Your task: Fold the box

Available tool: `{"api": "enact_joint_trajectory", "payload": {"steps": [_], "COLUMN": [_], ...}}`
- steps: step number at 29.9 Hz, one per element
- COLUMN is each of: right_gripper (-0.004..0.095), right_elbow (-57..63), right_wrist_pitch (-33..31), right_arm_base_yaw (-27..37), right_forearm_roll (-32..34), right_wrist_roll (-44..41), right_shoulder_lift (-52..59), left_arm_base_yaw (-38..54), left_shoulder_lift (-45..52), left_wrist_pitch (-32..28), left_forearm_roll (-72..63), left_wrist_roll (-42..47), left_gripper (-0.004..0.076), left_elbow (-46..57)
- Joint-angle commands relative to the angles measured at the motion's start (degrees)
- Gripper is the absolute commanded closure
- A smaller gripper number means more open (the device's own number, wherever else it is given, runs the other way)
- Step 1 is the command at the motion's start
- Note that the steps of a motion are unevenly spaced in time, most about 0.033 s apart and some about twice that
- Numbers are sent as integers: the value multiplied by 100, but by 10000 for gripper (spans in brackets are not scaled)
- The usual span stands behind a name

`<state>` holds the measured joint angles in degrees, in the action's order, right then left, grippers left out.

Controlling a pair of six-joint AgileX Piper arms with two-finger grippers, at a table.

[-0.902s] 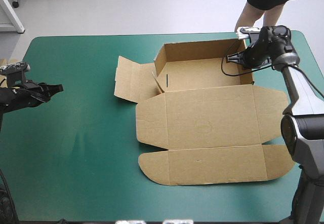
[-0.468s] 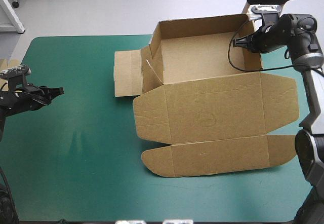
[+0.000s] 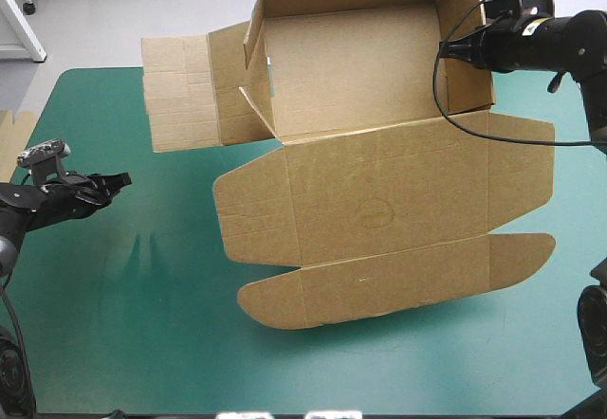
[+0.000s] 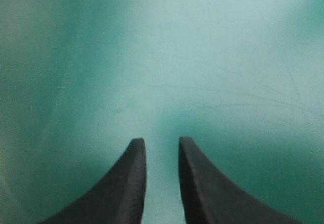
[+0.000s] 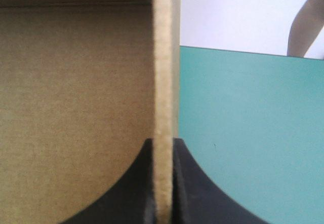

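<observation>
The brown box point(image 3: 379, 201) hangs tilted above the teal-green cover, its tray walls raised at the far side and the lid panel with rounded flaps sloping down toward the near side. My right gripper point(image 3: 453, 51) is shut on the tray's right wall. In the right wrist view that wall's edge point(image 5: 163, 82) runs straight between the two fingers of the right gripper point(image 5: 163, 143), with the box inside point(image 5: 76, 107) on one side. My left gripper point(image 3: 116, 183) is low over the cover near the left edge, well apart from the box. Its fingers point(image 4: 160, 143) stand a little apart, open on nothing.
A loose side flap point(image 3: 180, 92) sticks out from the box's left end, past the table's far edge. An edge of more brown board point(image 3: 14, 130) shows at the table's left edge. Bare teal-green cover point(image 3: 142, 324) lies between the left gripper and the box.
The right gripper has risen with the box's right wall, lifting and tilting the whole box off the cover. The left gripper has sunk lower toward the cover.
</observation>
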<state>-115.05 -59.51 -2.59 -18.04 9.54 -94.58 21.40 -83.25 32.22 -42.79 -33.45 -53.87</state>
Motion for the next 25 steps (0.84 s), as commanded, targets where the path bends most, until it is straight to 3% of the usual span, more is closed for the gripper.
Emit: {"api": "enact_joint_trajectory", "payload": {"steps": [1,5,12,16,20,25], "right_gripper": [921,921,921,921,921,921], "right_elbow": [-485,-675,-675,-675,-627,-420], "right_wrist_pitch": [160,-140,-575,-681,-610,-629], "right_arm_base_yaw": [34,34,34,34,19,19], "right_forearm_roll": [-516,-909,-1105,-1210,-1349,-1322], "right_wrist_roll": [20,154,275,275,299,359], "right_shoulder_lift": [340,340,329,292,247,166], "left_arm_base_yaw": [-44,-44,-44,-57,-292,-767], "left_shoulder_lift": [-130,-409,-634,-643,-671,-671], "left_wrist_pitch": [71,476,1684,2750,3585,3787], "left_forearm_roll": [-830,-1887,-3801,-4703,-5056,-5047], "left_wrist_roll": [-484,-1411,-3063,-3741,-3872,-3699], "left_gripper": [557,557,557,557,557,556], "left_elbow": [-137,-137,-147,-147,-301,-500]}}
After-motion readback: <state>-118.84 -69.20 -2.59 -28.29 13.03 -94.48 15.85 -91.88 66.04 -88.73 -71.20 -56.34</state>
